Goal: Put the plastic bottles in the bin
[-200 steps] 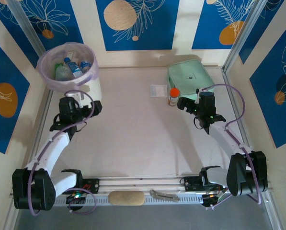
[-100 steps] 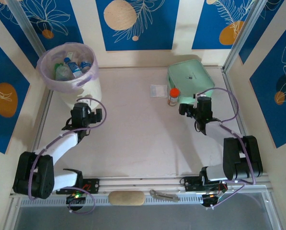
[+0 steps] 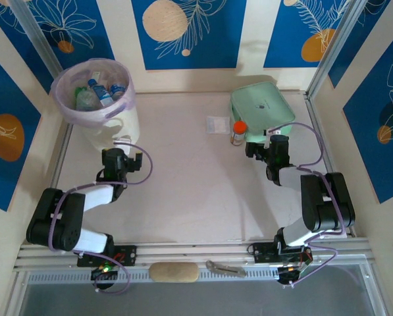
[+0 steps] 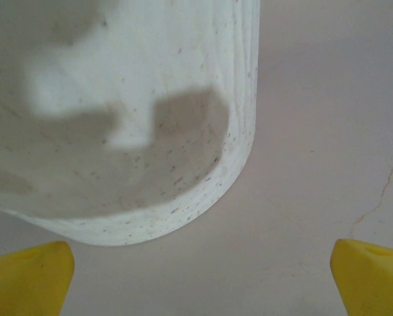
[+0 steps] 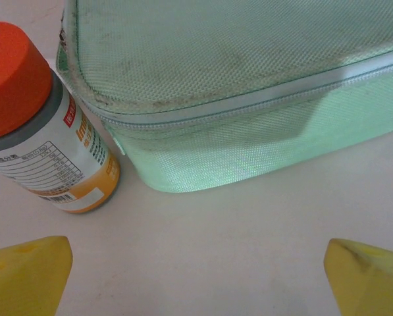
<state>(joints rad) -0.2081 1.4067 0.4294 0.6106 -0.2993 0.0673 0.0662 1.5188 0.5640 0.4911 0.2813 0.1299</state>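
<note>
Bottles low inside bin, labels unclear

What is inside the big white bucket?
Crushed plastic bottles, clear ones with blue labels, lie in the bag-lined bin. Whatever sits beneath the top ones is covered.

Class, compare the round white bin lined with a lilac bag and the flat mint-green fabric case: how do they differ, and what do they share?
The round white, lilac-lined bin stands tall and open-topped; the flat mint-green fabric case lies low, zipped along its visible side. The bin holds crushed plastic bottles; the case's contents are hidden. The bin sits far left, the case right of centre. Both rest on the table.
</note>
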